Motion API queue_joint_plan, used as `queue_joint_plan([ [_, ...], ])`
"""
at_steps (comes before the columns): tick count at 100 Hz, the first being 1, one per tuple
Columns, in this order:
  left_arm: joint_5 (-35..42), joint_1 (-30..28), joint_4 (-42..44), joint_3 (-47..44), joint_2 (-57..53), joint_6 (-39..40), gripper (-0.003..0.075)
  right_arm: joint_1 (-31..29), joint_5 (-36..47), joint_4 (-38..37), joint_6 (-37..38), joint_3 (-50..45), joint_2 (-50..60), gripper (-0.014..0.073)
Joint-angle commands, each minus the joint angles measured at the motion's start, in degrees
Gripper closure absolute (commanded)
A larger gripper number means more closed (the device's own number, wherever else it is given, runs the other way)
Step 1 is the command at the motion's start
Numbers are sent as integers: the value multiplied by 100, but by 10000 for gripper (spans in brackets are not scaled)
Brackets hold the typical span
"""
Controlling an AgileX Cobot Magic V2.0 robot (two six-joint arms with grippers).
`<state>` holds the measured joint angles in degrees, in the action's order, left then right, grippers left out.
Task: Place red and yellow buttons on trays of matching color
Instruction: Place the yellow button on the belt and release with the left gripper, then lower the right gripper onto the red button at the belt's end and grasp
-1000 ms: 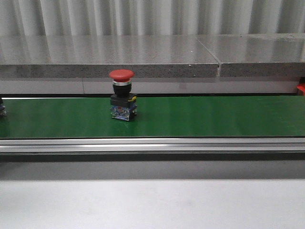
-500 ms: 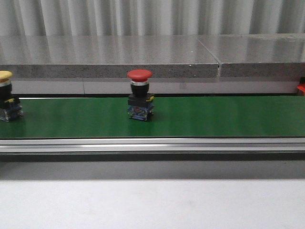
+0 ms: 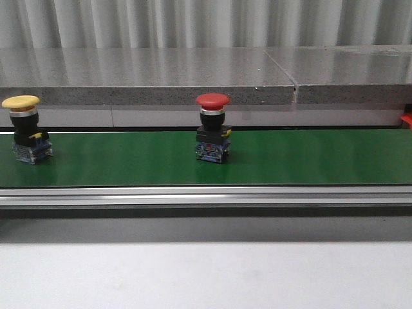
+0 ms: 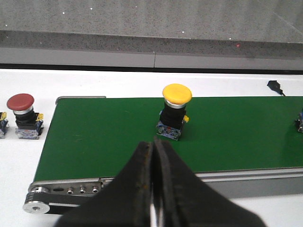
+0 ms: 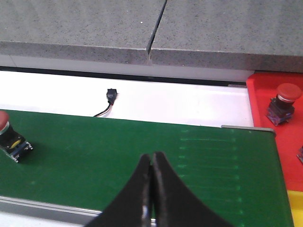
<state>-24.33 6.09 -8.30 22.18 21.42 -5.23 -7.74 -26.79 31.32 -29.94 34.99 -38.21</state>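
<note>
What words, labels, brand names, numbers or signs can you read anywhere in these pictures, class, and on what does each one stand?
None can be read.
Red button: the base has blue-and-white patches, too blurred to read.
Yellow button: the base label is likewise illegible.
Green belt: plain, no markings.

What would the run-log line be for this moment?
belt: red button mid, yellow button far left | left gripper: jaws shut, empty | right gripper: jaws shut, empty | red tray: at least two buttons

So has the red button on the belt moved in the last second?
Yes. In the front view the red button has moved right along the green belt, closer to the seam in the stone ledge behind it.
</note>
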Motion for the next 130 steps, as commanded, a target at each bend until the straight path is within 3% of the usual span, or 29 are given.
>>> queue_joint_plan([
  [1, 449, 39, -88, 161, 23, 39, 741, 12, 318, 75, -48, 135, 10, 659],
  [14, 449, 39, -88, 161, 23, 39, 741, 12, 205, 75, -48, 135, 10, 643],
  [21, 449, 39, -88, 161, 23, 39, 741, 12, 111, 75, -48, 135, 10, 570],
  [42, 449, 39, -88, 161, 23, 39, 741, 12, -20, 77, -48, 135, 10, 131],
  [54, 449, 39, -88, 161, 23, 39, 741, 12, -20, 82, -48, 135, 10, -22],
  [70, 449, 39, -88, 161, 23, 39, 741, 67, -38, 82, -156, 159, -1, -20],
  [87, 449, 39, -88, 161, 23, 39, 741, 520, -80, 98, -614, 226, -347, -20],
  [130, 449, 39, -88, 161, 23, 39, 741, 1760, 68, 98, -793, 899, -2657, -20],
])
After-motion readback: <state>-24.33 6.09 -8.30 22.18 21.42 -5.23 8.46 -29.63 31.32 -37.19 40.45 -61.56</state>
